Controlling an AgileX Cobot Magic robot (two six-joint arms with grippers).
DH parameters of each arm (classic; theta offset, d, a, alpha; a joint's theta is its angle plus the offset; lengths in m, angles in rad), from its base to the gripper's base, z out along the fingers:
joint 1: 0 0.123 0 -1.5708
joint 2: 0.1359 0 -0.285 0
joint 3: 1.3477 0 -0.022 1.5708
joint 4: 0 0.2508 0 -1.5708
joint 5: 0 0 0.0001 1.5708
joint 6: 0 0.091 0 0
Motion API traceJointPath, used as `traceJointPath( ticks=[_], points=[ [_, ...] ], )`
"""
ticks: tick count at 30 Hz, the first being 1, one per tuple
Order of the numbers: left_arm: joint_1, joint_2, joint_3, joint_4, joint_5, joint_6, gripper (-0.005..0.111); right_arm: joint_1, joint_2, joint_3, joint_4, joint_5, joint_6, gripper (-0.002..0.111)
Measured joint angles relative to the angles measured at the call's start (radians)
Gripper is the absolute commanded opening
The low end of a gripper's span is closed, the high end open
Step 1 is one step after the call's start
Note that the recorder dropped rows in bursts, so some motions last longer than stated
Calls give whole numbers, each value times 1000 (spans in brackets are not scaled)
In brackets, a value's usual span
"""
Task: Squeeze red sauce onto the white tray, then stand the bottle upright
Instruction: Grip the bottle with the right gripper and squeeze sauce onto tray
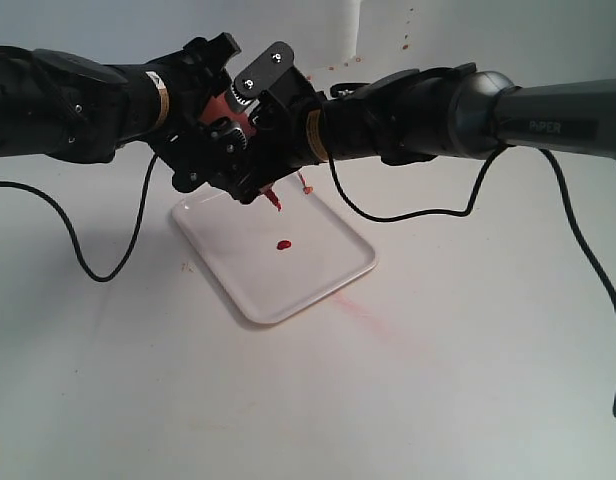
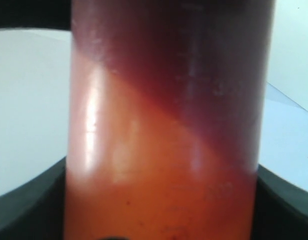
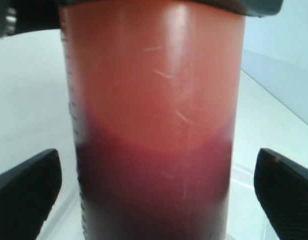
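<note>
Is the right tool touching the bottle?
Apart. In the right wrist view the right tool is open. A strip of pale background shows between the bottle and each of its fingers.

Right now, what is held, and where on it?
The bottle, by its body, in the left gripper; the right gripper is open around it, not touching.
</note>
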Motion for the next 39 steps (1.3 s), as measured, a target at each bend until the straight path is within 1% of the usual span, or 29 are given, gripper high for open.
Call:
traceJointPath(
  ticks=[11, 13, 14, 16, 17, 27, 28, 29, 30, 31, 32, 33, 34, 39],
  points=[
    [0, 0, 0, 0, 0, -2, 0, 0, 0, 0, -22, -67, -13, 104],
    [0, 0, 0, 0, 0, -2, 0, 0, 0, 0, -22, -67, -13, 93],
    [0, 0, 0, 0, 0, -2, 0, 0, 0, 0, -22, -65, -14, 71],
    [0, 0, 0, 0, -1, -2, 0, 0, 0, 0, -22, -14, -14, 19],
    [0, 0, 0, 0, -4, -2, 0, 0, 0, 0, -22, -10, -14, 0],
    [0, 0, 0, 0, -4, -2, 0, 2, 0, 0, -22, -8, -12, 1],
    [0, 0, 0, 0, -4, -2, 0, 2, 0, 0, -22, -8, -12, 5],
    [0, 0, 0, 0, -4, -2, 0, 2, 0, 0, -22, -8, -12, 11],
    [0, 0, 0, 0, -4, -2, 0, 2, 0, 0, -22, -8, -12, 29],
    [0, 0, 0, 0, -4, -2, 0, 2, 0, 0, -22, -8, -12, 44],
    [0, 0, 0, 0, -4, -2, 0, 2, 0, 0, -22, -8, -12, 78],
    [0, 0, 0, 0, -4, -2, 0, 2, 0, 0, -22, -8, -12, 96],
    [0, 0, 0, 0, -4, -2, 0, 2, 0, 0, -22, -8, -8, 105],
    [0, 0, 0, 0, -4, -2, 0, 4, 0, 0, -22, -8, -6, 105]
  ],
)
